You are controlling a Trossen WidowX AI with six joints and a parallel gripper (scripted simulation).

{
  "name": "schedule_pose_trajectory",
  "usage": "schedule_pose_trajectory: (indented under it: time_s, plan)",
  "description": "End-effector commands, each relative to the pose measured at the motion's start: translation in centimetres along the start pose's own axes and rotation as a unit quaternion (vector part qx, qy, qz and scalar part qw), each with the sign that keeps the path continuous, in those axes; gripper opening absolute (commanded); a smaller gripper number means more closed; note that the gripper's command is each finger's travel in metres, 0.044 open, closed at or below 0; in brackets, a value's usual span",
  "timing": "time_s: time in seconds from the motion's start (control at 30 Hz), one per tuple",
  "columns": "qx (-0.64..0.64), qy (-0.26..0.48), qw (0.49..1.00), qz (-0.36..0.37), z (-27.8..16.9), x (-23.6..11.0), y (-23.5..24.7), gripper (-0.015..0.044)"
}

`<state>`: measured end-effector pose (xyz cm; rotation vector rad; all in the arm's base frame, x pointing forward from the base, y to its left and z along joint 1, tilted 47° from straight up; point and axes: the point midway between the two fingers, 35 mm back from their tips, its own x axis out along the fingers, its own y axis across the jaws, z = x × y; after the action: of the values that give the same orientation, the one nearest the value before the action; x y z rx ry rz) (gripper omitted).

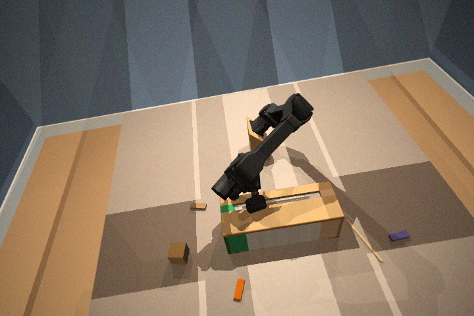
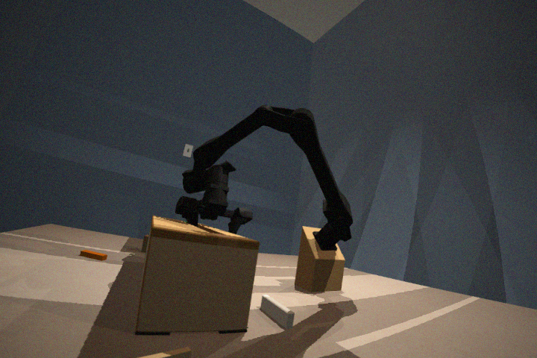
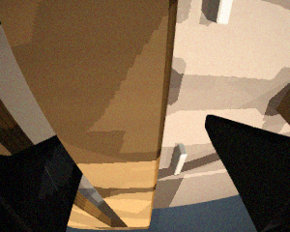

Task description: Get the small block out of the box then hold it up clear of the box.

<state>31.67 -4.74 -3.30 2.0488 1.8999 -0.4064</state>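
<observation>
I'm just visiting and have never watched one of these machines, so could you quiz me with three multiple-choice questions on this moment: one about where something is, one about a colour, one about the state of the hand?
1. Where is the hand?
A. At the top of the box, near its green-marked end
B. Down on the table beside the orange block
C. High over the purple block

2. What colour is the small flat block on the table to the right of the box?
A. Red
B. Purple
C. White

3. What state is the hand in?
A. Shut on the orange block
B. Shut on nothing
C. Open, holding nothing

Answers:
1 A: the top view shows it over the slot by the green patch.
2 B: it shows purple in the top view.
3 C: the wrist view shows both fingers spread wide, nothing gripped.
</observation>
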Motion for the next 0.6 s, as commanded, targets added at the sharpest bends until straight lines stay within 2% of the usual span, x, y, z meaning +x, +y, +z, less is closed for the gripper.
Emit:
schedule_pose_trajectory:
  time_s: [0.0, 0.57]
  plan:
    - [0.002, 0.003, 1.000, 0.001, -0.7, 0.4, -0.1, 0.0400]
    - [0.003, 0.004, 1.000, 0.001, -3.1, 1.2, 0.0, 0.0400]
